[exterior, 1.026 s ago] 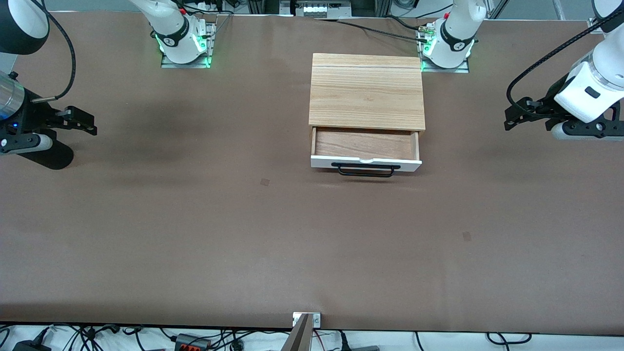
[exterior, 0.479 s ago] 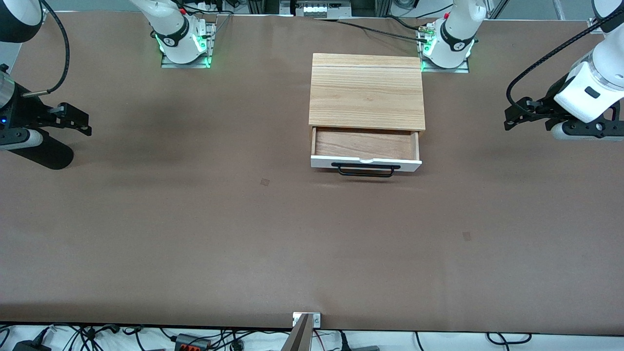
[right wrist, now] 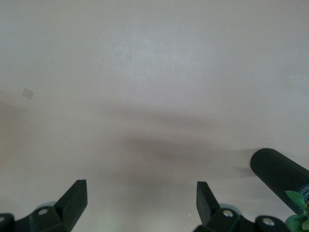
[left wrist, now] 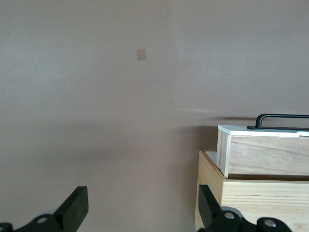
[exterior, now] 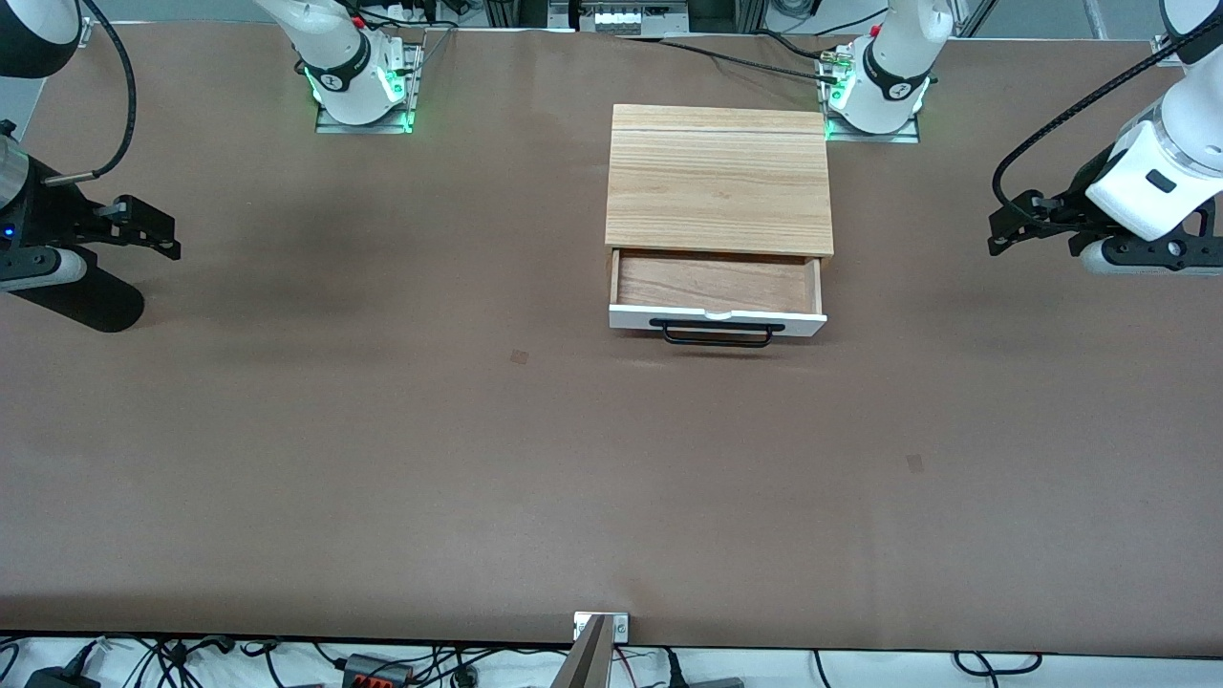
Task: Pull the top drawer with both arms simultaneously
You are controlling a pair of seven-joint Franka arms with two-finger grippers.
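The top drawer (exterior: 712,284) stands pulled partly out of the wood-topped cabinet (exterior: 718,177), so its brown inside shows. Its white front panel (exterior: 717,320) and black bar handle (exterior: 717,333) face the front camera. My left gripper (exterior: 998,232) is open and empty, off at the left arm's end of the table, well clear of the drawer. The left wrist view shows the left gripper (left wrist: 142,205), the drawer's side (left wrist: 265,154) and the handle (left wrist: 282,117). My right gripper (exterior: 164,241) is open and empty at the right arm's end. The right wrist view shows the right gripper (right wrist: 140,198) over bare table.
A black ribbed cylinder (exterior: 86,301) lies on the table by the right gripper; it also shows in the right wrist view (right wrist: 280,171). Two small square marks (exterior: 519,356) (exterior: 915,463) lie on the brown table. A metal bracket (exterior: 600,626) sits at the table's front edge.
My right gripper has drawn back a little toward the right arm's end of the table. The left arm and the drawer have not moved.
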